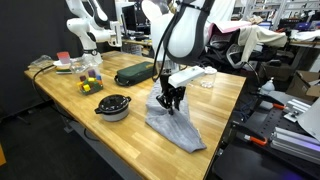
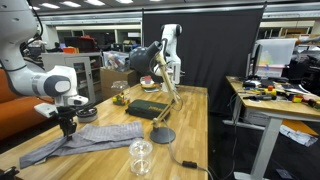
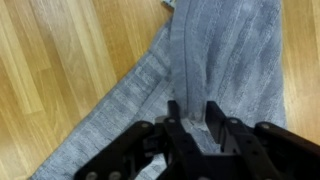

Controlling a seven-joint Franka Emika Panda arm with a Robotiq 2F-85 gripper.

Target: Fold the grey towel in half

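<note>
We see our gripper (image 3: pixel 190 125) part open around a raised ridge of the grey towel (image 3: pixel 225 50) on the bench (image 3: pixel 60 60). The towel's long axis runs straight ahead of the gripper.
</note>
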